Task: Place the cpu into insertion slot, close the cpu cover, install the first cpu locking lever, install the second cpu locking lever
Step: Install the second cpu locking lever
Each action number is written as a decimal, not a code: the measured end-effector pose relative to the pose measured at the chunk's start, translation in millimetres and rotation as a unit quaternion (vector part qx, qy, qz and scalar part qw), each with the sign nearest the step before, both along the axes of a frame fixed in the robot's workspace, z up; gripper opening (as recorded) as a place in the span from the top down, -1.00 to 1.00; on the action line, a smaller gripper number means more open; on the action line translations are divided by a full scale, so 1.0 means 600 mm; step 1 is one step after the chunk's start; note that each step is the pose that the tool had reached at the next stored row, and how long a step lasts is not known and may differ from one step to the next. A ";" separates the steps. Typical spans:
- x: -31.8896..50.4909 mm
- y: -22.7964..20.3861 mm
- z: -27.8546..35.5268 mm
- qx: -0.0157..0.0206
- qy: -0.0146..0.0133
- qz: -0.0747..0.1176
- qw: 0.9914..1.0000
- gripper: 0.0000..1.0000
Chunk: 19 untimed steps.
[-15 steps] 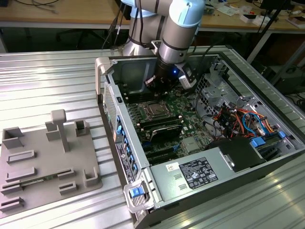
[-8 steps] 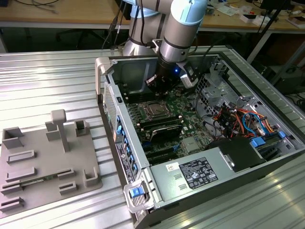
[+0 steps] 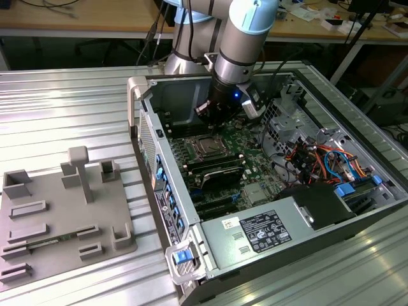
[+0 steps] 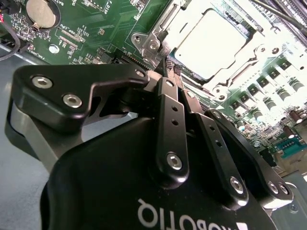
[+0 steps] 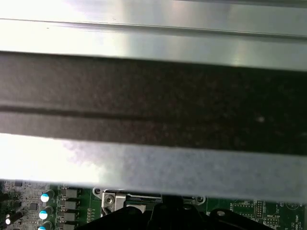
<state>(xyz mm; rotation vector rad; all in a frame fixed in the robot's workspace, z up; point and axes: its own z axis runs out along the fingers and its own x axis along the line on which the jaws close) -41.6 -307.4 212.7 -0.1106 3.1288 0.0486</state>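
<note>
The cpu (image 4: 213,40) lies flat in the insertion slot, its silver top bright under the light. The shiny cpu cover (image 4: 152,40) lies down around it, the chip showing through its window. The slot's pin field is hidden beneath them. A thin metal locking lever (image 4: 163,20) runs along the cover's edge. My gripper (image 4: 170,69) hovers just beside the socket's corner, its black fingers (image 4: 171,120) pressed together with nothing seen between them. In the exterior view the gripper (image 3: 207,118) hangs inside the open computer case, just above the socket (image 3: 207,148).
The green motherboard (image 3: 248,169) carries long black memory slots (image 3: 220,173) beside the socket. Bundled cables (image 3: 322,159) and a power supply (image 3: 268,229) sit at the exterior view's right. A grey fixture plate (image 3: 60,210) lies outside the case. In the first wrist view the case wall (image 5: 153,100) is close.
</note>
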 end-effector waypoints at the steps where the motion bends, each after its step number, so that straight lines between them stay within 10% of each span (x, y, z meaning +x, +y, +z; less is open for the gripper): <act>1: 0.000 0.0000 0.000 0.000 0.000 0.000 1.000 0.79; 9: 0.000 -0.0017 0.000 0.000 0.000 0.000 1.000 0.79; 19: 0.004 -0.0272 0.000 0.000 0.000 0.000 1.000 0.79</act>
